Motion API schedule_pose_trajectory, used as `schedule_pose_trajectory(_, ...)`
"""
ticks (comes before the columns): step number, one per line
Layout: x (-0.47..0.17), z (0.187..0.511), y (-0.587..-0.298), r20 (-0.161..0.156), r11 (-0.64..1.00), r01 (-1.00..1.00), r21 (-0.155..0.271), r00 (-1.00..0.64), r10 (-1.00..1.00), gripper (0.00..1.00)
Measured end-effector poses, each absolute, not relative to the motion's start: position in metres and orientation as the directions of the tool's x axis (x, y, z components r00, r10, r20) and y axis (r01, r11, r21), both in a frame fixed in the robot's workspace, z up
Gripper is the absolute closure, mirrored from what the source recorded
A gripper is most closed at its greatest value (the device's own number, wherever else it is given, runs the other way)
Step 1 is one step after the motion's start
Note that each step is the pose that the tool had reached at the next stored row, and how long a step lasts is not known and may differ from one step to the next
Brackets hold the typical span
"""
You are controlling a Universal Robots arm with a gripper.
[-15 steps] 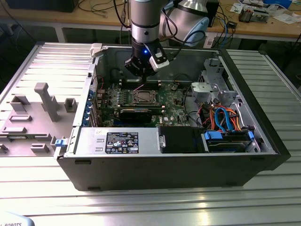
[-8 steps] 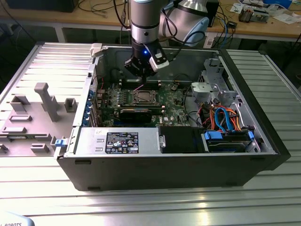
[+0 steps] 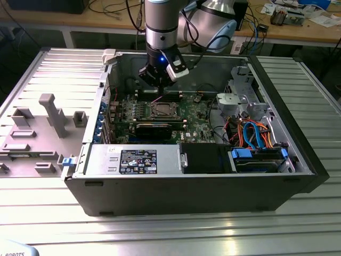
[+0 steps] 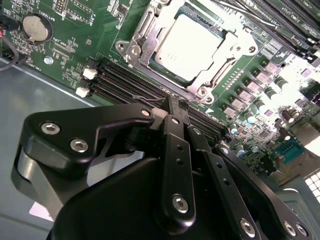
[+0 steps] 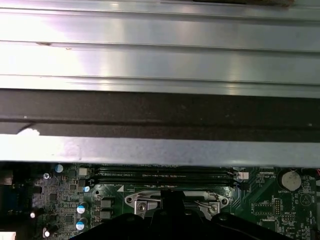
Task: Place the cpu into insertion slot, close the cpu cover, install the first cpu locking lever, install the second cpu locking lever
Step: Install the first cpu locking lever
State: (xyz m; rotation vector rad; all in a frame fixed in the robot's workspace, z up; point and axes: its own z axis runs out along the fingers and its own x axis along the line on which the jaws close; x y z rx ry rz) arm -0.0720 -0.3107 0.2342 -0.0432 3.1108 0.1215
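Note:
The cpu (image 4: 192,42), a silvery square chip, lies seated in the insertion slot (image 3: 162,110) on the green board. The cpu cover (image 4: 145,37), a silvery frame, lies flat around it. My gripper (image 4: 176,102) hangs just beside the socket's edge, over the long memory slots (image 4: 125,82). Its black fingers (image 4: 175,150) meet at the tips, with nothing visible between them. A thin metal lever rod (image 4: 172,91) runs along that socket edge right at the tips; whether they touch it I cannot tell. In the exterior view the gripper (image 3: 158,85) is inside the case, behind the socket. The first wrist view has the gripper (image 5: 172,200) at the socket's frame (image 5: 142,201).
The open computer case (image 3: 176,186) stands on a ribbed metal table. A long black expansion card (image 3: 154,128) lies in front of the socket. The drive cage with blue and orange cables (image 3: 256,136) fills the exterior view's right. A grey fixture tray (image 3: 42,128) sits to the left.

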Motion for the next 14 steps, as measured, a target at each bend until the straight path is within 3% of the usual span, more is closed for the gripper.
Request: schedule_pose_trajectory(14, -0.06, 0.231, -0.307, -0.029, 0.996, -0.033, 0.078, -0.999, -0.031, 0.89)
